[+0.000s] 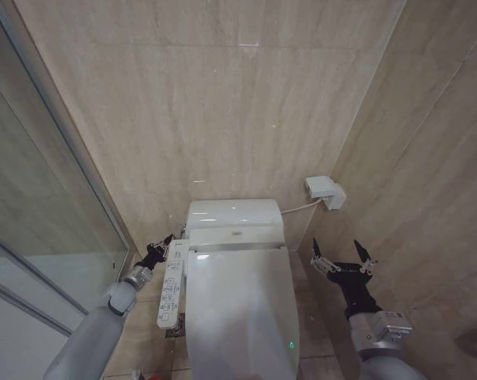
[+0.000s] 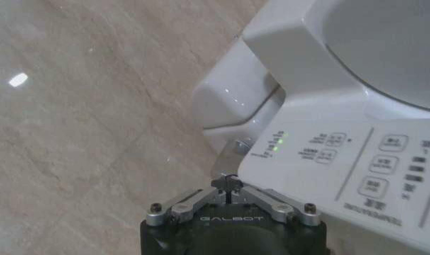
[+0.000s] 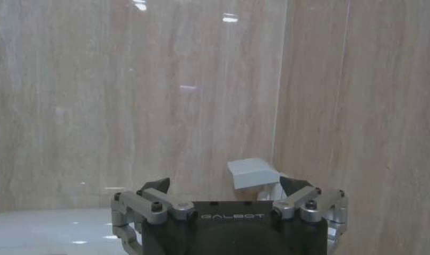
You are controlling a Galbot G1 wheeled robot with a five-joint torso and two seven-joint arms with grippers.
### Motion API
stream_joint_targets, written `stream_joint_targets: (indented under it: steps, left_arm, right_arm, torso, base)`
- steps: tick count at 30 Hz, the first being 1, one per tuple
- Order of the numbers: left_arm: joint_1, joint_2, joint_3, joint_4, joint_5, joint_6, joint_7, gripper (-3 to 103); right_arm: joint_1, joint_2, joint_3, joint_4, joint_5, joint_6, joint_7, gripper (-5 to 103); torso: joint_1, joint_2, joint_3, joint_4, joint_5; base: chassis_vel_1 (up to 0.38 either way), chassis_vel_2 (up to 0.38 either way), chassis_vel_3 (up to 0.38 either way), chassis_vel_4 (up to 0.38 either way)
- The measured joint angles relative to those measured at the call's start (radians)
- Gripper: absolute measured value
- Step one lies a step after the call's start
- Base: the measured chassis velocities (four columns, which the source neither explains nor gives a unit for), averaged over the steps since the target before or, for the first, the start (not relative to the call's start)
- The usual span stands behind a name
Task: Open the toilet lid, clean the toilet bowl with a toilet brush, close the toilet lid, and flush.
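The toilet lid [image 1: 238, 305] lies shut over the toilet bowl, whose inside is hidden; the bowl's white ceramic side [image 2: 229, 106] shows beneath the seat unit. The lid [image 2: 392, 48] also appears in the left wrist view. My left gripper [image 1: 164, 242] is shut, its tips at the far end of the side button panel [image 1: 172, 289], close to that panel's corner [image 2: 272, 159]. My right gripper [image 1: 341, 257] hangs open in the air to the right of the toilet, holding nothing. The toilet brush is out of view.
The toilet's rear housing [image 1: 234, 214] stands against the beige tiled wall. A white wall box [image 1: 325, 191] with a cable sits in the right corner, just beyond the right gripper [image 3: 225, 187]. A glass shower partition [image 1: 40, 198] bounds the left side.
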Motion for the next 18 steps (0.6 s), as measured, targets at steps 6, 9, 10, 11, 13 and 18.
stream_joint_targets:
  steps: [6, 9, 10, 11, 13, 18]
  left_arm:
    - [0.000, -0.007, -0.001, 0.009, 0.000, -0.005, -0.001, 0]
    - [-0.002, -0.009, -0.001, 0.014, -0.001, -0.007, -0.001, 0]
    - [-0.003, -0.010, 0.001, 0.018, 0.000, -0.007, -0.001, 0]
    - [-0.006, -0.011, 0.002, 0.027, 0.000, -0.009, 0.000, 0]
    - [-0.012, -0.013, 0.002, 0.044, 0.000, -0.013, 0.000, 0]
    - [-0.023, -0.015, 0.004, 0.066, 0.000, -0.019, 0.000, 0]
  right_arm:
    - [0.000, 0.000, 0.000, 0.000, 0.000, 0.000, 0.000, 100]
    - [0.000, 0.000, 0.000, 0.000, 0.000, 0.000, 0.000, 100]
    - [0.000, 0.000, 0.000, 0.000, 0.000, 0.000, 0.000, 100]
    - [0.000, 0.000, 0.000, 0.000, 0.000, 0.000, 0.000, 100]
    - [0.000, 0.000, 0.000, 0.000, 0.000, 0.000, 0.000, 100]
    - [0.000, 0.000, 0.000, 0.000, 0.000, 0.000, 0.000, 100]
  torso:
    - [0.000, 0.000, 0.000, 0.0002, 0.0002]
    - [0.000, 0.000, 0.000, 0.0003, 0.0002]
    - [0.000, 0.000, 0.000, 0.0002, 0.0003]
    - [0.000, 0.000, 0.000, 0.0000, -0.0001]
    - [0.000, 0.000, 0.000, -0.0006, -0.0003]
    - [0.000, 0.000, 0.000, -0.0003, -0.0003]
  base:
    - [0.000, 0.000, 0.000, 0.000]
    - [0.000, 0.000, 0.000, 0.000]
    - [0.000, 0.000, 0.000, 0.000]
    - [0.000, 0.000, 0.000, 0.000]
    - [0.000, 0.000, 0.000, 0.000]
    - [0.000, 0.000, 0.000, 0.000]
